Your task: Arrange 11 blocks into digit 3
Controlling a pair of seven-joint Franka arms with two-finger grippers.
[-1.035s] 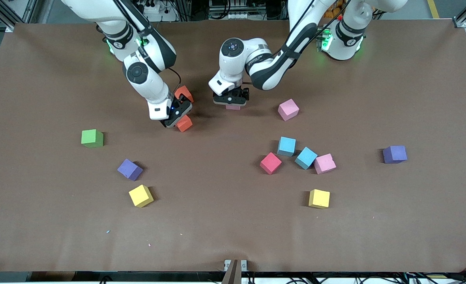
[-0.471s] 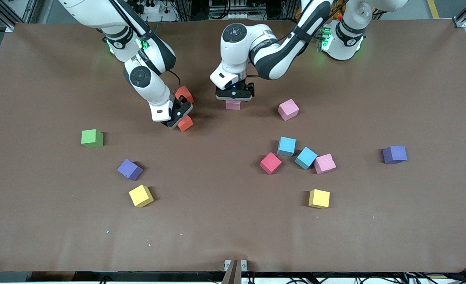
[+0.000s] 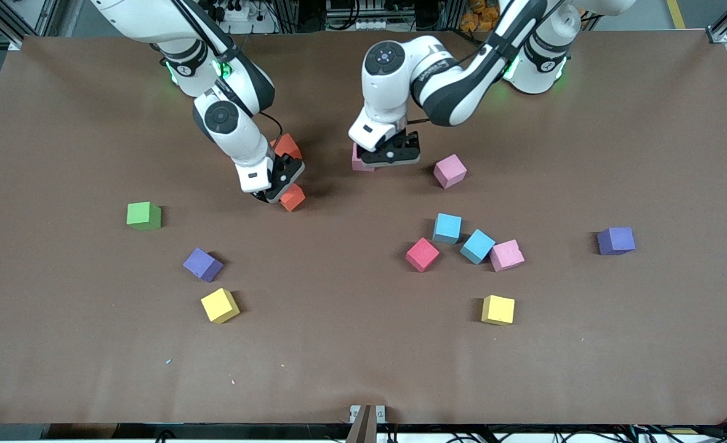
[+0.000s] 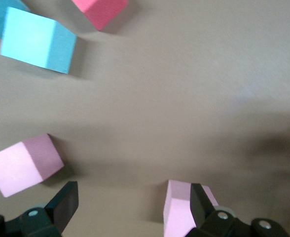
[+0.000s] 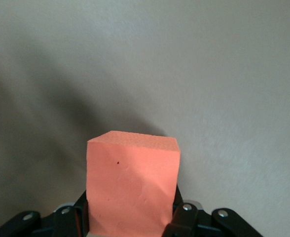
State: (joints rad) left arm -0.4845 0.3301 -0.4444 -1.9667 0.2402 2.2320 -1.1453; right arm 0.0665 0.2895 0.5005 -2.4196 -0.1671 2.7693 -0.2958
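Observation:
My right gripper (image 3: 282, 189) (image 5: 130, 217) is shut on an orange block (image 3: 292, 198) (image 5: 132, 182), low over the table. A second orange block (image 3: 287, 146) lies just beside it, toward the bases. My left gripper (image 3: 394, 155) (image 4: 132, 207) is open, with a pink block (image 3: 359, 162) (image 4: 180, 212) on the table well below its fingers, not gripped. Another pink block (image 3: 449, 170) (image 4: 24, 165) sits toward the left arm's end. The blocks lie scattered and no digit 3 shows.
Nearer the camera lie two light blue blocks (image 3: 447, 228) (image 3: 477, 245), a red (image 3: 422, 254), a pink (image 3: 506, 255), two yellow (image 3: 220, 305) (image 3: 498, 309) and two purple (image 3: 202, 264) (image 3: 616, 240). A green cube (image 3: 144, 215) sits toward the right arm's end.
My right gripper has shut on the orange block and nudged it slightly nearer the camera. My left gripper, still open, has come off the pink block and shifted toward the left arm's end.

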